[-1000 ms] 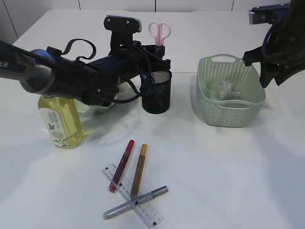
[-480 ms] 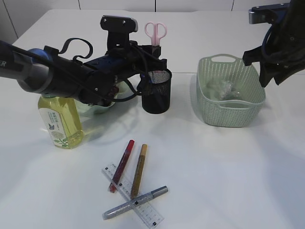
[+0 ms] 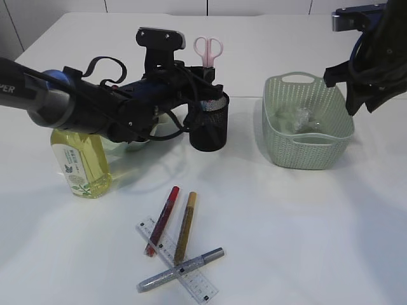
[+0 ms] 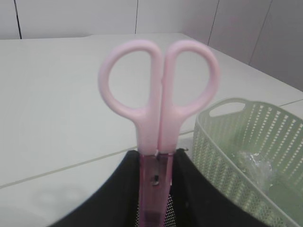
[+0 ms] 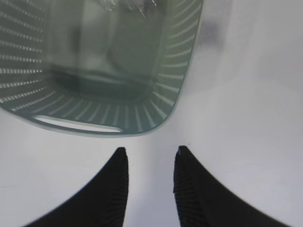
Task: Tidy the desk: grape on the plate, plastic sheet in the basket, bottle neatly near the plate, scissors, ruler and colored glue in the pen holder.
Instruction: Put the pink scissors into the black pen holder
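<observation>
My left gripper (image 3: 205, 79) is shut on pink scissors (image 3: 208, 49) and holds them upright, handles up, over the black mesh pen holder (image 3: 210, 127), blades pointing into its mouth. In the left wrist view the black fingers (image 4: 118, 198) clamp the scissors' (image 4: 158, 90) blades. My right gripper (image 5: 150, 153) is open and empty, above the table just off the front right corner of the green basket (image 5: 118, 71); it shows at the far right (image 3: 355, 92). The crumpled plastic sheet (image 3: 299, 119) lies in the basket (image 3: 308, 155). The yellow bottle (image 3: 79, 162) stands at the left. Red (image 3: 162, 219), gold (image 3: 186, 225) and silver (image 3: 181, 270) glue pens lie crossed over the clear ruler (image 3: 191, 279) at the front. I cannot see the grape.
A pale green plate (image 3: 130, 145) sits mostly hidden behind the left arm (image 3: 95, 105), between the bottle and the pen holder. The basket also shows in the left wrist view (image 4: 246, 142), close to the right of the scissors.
My left gripper has shifted slightly and sunk a little, bringing the scissors lower over the pen holder. The right arm has not moved.
</observation>
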`<state>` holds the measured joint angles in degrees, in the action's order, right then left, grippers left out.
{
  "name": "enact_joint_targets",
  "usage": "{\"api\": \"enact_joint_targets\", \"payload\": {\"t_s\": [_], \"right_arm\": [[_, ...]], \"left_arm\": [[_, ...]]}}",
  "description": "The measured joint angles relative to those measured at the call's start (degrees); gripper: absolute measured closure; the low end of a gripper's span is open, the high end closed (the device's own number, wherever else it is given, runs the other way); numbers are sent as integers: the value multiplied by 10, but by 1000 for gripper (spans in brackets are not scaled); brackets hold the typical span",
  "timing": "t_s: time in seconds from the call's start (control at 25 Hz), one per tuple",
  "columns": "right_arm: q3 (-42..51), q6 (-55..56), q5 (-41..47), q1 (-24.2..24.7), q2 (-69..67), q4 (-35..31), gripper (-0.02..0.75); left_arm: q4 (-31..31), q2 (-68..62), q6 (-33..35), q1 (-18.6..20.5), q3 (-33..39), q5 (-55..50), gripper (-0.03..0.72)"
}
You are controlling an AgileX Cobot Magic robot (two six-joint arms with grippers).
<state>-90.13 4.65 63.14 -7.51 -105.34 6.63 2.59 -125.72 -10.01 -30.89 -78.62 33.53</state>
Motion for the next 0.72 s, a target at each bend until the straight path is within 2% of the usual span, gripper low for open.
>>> {"api": "enact_joint_targets", "payload": {"t_s": [0.72], "right_arm": [[0,0,-8,0,0,0,465]], "left_arm": [[0,0,-14,0,0,0,525]]}}
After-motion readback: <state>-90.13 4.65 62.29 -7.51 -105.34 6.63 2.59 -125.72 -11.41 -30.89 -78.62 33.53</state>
